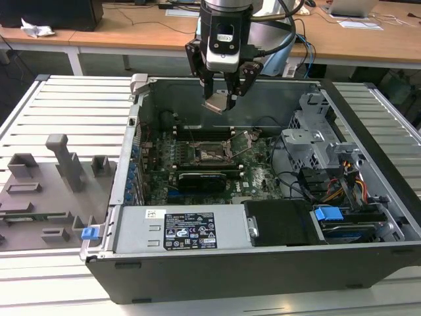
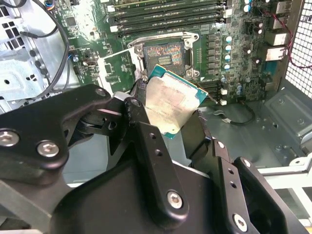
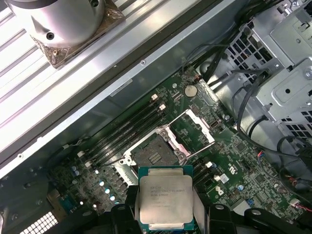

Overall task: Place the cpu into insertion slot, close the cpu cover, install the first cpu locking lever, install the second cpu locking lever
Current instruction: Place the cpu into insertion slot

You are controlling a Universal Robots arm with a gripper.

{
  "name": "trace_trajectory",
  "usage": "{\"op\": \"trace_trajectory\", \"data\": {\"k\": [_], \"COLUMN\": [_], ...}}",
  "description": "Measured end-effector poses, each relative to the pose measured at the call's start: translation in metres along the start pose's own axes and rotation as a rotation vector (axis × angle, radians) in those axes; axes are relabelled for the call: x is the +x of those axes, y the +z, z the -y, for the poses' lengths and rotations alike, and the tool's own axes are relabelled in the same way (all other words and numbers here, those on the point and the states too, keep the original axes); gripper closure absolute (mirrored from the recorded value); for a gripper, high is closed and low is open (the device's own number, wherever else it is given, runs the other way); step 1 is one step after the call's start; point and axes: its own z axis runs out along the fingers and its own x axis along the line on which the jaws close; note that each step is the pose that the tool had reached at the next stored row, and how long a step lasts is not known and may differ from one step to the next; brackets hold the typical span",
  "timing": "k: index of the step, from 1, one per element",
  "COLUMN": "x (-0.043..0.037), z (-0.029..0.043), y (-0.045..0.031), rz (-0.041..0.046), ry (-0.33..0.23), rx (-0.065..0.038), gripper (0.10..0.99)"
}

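Note:
My gripper [image 1: 220, 100] hangs above the open computer case, shut on the cpu [image 1: 217, 105], a flat square chip with a dull silver top. Both wrist views show the cpu [image 2: 170, 105] [image 3: 165, 197] clamped by its edges between the black fingers [image 2: 139, 102] [image 3: 202, 207], held clear above the board. The insertion slot [image 1: 212, 155] [image 2: 163, 53] [image 3: 151, 156] lies bare below on the green board, its dark centre exposed. The cpu cover [image 2: 117, 70] [image 3: 192, 126], a silver frame, stands swung open beside the slot.
The case walls [image 1: 230, 266] surround the board. A labelled power supply [image 1: 187, 230] lies along the near side, and a metal drive cage [image 1: 316, 141] with cables is at the exterior view's right. Long memory slots [image 2: 165, 14] run beside the socket. A grey fixture tray [image 1: 46, 191] lies outside the case.

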Motion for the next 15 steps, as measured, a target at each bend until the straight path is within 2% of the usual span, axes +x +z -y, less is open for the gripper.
{"op": "trace_trajectory", "data": {"k": [5, 12, 15], "x": [0.0, 0.0, 0.0], "z": [0.0, 0.0, 0.0001], "y": [0.0, 0.0002, 0.0009], "rz": [0.0008, 0.0042, 0.0088], "ry": [0.011, 0.054, 0.108], "rx": [0.0, -0.001, -0.002], "gripper": [0.557, 0.557, 0.557]}}
